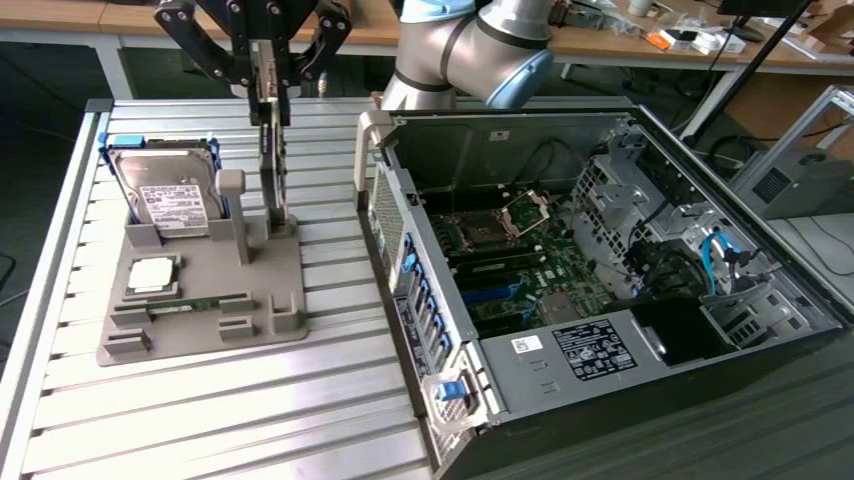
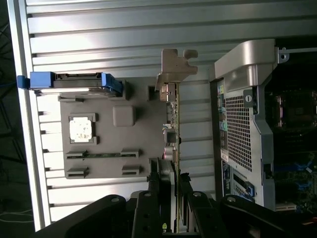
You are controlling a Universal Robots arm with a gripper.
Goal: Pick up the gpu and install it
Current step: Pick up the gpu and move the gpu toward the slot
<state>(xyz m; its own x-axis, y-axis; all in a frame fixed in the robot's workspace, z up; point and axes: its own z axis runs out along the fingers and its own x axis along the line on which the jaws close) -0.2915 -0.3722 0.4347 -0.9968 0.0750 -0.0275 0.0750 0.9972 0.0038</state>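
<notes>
Gpu [image 1: 276, 150] pick-up is the step in hand. Beside the computer case [image 1: 400, 250], the grey holder [image 1: 200, 325] near the worktop's [image 1: 200, 410] far corner, exterior view's left, carries the card on edge. The gripper [image 1: 271, 85] pinches its upper end between narrowed fingers. Freeing it likely needs a straight lift. Whether its lower edge sits in the slot is hidden.
</notes>
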